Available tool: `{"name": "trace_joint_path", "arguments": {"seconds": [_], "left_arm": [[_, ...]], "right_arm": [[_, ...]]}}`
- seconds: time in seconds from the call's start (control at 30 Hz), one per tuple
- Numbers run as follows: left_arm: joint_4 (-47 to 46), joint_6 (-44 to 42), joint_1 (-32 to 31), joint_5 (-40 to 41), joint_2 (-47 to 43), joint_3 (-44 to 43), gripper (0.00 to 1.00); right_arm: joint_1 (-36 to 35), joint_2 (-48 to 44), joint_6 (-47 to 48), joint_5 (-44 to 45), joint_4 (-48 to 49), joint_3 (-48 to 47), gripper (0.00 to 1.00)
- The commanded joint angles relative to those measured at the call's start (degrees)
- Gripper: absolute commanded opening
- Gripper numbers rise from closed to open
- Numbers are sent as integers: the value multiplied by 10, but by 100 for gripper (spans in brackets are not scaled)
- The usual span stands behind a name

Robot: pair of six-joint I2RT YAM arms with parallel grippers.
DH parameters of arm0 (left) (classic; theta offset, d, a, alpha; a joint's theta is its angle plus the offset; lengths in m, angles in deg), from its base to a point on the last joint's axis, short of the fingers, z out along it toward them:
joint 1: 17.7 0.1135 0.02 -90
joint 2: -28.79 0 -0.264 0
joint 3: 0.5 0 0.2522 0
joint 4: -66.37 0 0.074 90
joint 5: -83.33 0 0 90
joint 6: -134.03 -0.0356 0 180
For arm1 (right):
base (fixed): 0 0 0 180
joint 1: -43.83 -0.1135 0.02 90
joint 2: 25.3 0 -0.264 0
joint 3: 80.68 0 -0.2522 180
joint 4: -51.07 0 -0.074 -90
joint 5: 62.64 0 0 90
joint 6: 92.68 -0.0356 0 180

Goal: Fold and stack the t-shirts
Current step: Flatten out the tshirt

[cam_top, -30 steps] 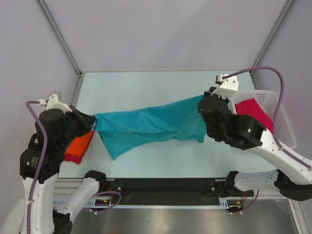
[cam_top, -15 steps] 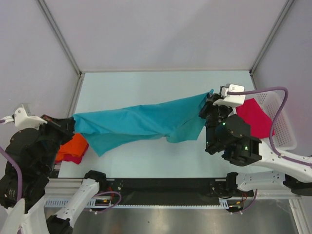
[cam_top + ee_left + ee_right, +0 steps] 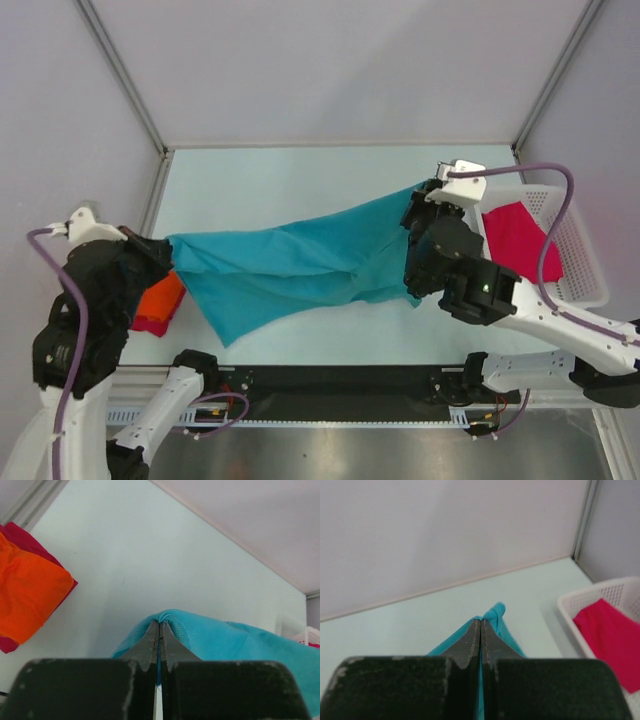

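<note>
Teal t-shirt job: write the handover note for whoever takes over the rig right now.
Left claw: shut on the left end of the teal t-shirt.
Right claw: shut on its right end. The shirt hangs stretched between them over the table, unfolded.
Orange t-shirt lies on the dark red t-shirt at the left edge; this looks like the stack begun.
Magenta-pink t-shirt is in the white basket.
Left: fold and stack the teal, then the magenta-pink.

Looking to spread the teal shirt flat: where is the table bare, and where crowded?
Bare: the wide far part of the table between the teal t-shirt and the back wall, plus a narrower strip nearer than it. Crowded: the left edge with the orange t-shirt, the right with the white basket.
</note>
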Motion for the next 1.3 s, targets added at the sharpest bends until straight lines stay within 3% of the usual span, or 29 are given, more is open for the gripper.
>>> {"name": "trace_joint_path", "arguments": {"seconds": [0.0,0.03,0.27,0.43,0.6,0.73,1.03,1.2,1.27], "left_arm": [[-91,-2,3,-29,35,69,0],[-102,2,3,-32,42,95,0],[-221,6,10,-48,140,172,0],[-288,17,38,-68,232,198,0],[-355,34,59,-85,356,196,0],[-361,31,61,-76,439,142,0],[-374,30,95,-41,533,54,0],[-382,29,115,-54,583,30,0],[-379,27,120,-61,598,25,1]], "right_arm": [[108,29,-340,-141,-365,-79,0],[171,35,-379,-218,-385,-77,0],[321,122,-416,-391,-314,44,0],[385,220,-403,-482,-266,43,0],[412,335,-378,-489,-251,-24,0],[431,397,-360,-487,-243,-99,0],[479,507,-338,-470,-229,-204,0],[493,565,-326,-508,-236,-261,0],[495,589,-321,-509,-251,-280,10]]}}
